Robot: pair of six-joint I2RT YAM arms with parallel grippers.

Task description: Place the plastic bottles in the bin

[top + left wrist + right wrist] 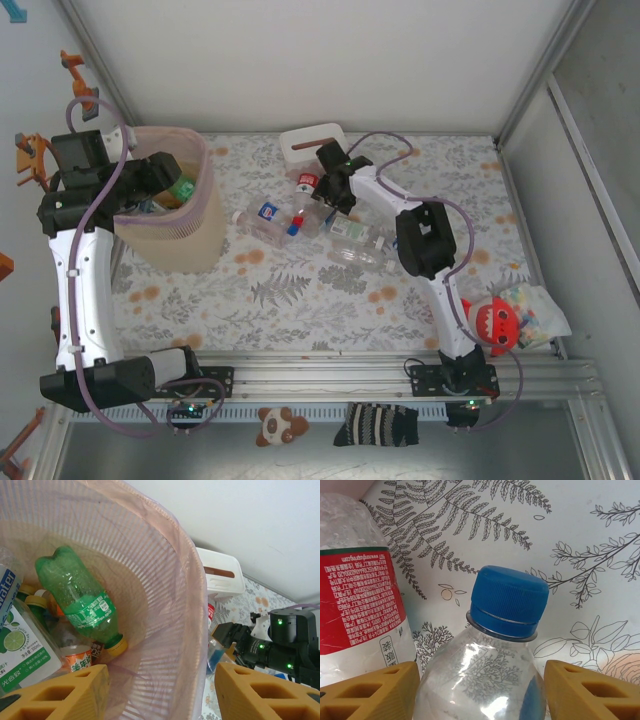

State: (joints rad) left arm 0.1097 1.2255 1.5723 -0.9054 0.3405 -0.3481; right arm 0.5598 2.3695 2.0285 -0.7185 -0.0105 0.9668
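Note:
The bin stands at the far left, its ribbed pinkish wall close up in the left wrist view. Inside lie a green bottle with a yellow cap and several other bottles. My left gripper hangs open over the bin's rim, holding nothing. Several clear bottles lie mid-table. My right gripper is down among them, open, with a clear blue-capped bottle lying between its fingers, which stand close beside it. A red-labelled bottle lies just to its left.
A white tissue box sits behind the bottles near the back wall. A red plush toy and a crumpled bag lie at the right front by the right arm's base. The metal frame closes the table on the right.

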